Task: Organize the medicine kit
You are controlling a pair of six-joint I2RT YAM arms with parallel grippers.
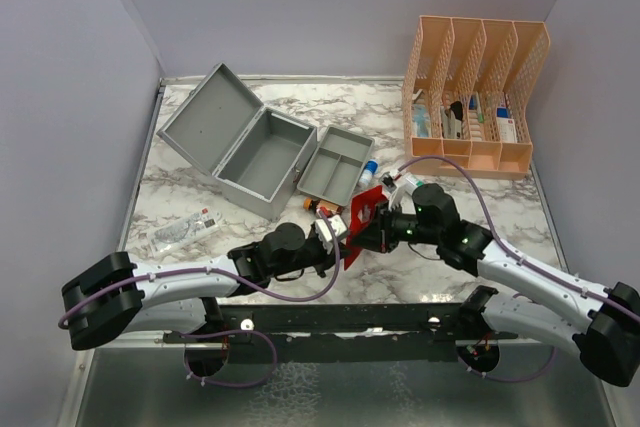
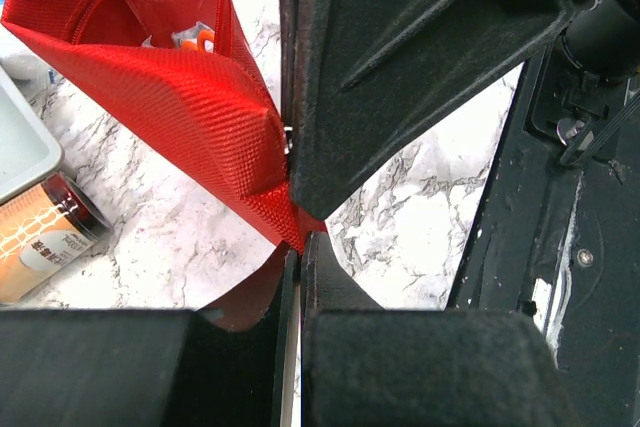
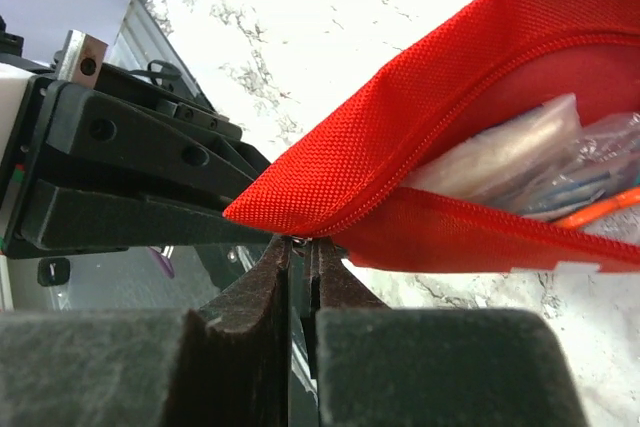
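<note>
Clamps left fingers [image 2: 420, 372] and right fingers [image 3: 440, 367] closed on the same corner of the red pouch [image 3: 420, 137], probably to pass it from the left gripper to the right, with the medicine kit [image 1: 255, 152] standing lid-open far-left on the worktop [image 1: 185, 197].

Left arm [image 1: 180, 277] and right arm [image 1: 530, 272] angle inward, fingers [image 2: 420, 367] clamped, tips almost touching.

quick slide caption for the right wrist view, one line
Right gripper, jaws shut on a corner of the unzipped red pouch, plastic-wrapped supplies visible inside, marble table behind
</note>
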